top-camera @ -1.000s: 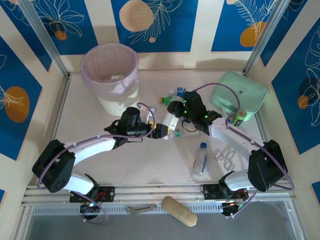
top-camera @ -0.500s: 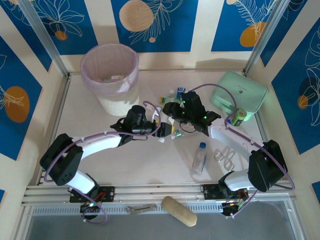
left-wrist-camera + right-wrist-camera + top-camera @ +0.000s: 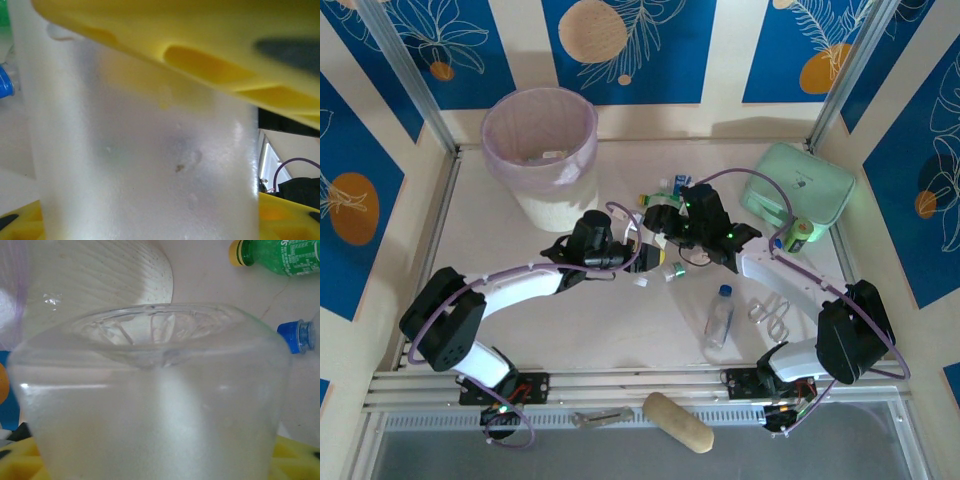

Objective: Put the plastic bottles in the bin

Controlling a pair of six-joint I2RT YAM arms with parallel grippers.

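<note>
The two arms meet over the middle of the table [image 3: 620, 330], and one clear bottle [image 3: 100, 165] stands between both sets of jaws. The left gripper [image 3: 150, 135] has it crosswise: one yellow finger [image 3: 200, 40] lies against the frosted wall above and the other yellow finger shows at the lower corners, so these jaws are pinching the bottle. The right gripper [image 3: 160, 457] faces the same bottle's ribbed base, which stands very near its camera with yellow pads [image 3: 20, 462] low at either side – whether those jaws press on it or stand off it I cannot tell. The bin [image 3: 555, 205], cream-walled with a pale pink liner, stands beyond the left jaws, up and to the left of them and well apart; past the bottle, the right wrist camera sees its pale wall. A green bottle [image 3: 280, 255] with a yellow cap and a blue-capped bottle [image 3: 295, 336] lie on the table ahead and to the right of the right jaws. Behind those jaws, nearer the arm bases, a clear bottle with a blue cap [image 3: 720, 320] lies alone. Further right another green bottle [image 3: 800, 234] lies just beside the mint-green pouch [image 3: 805, 180].
</note>
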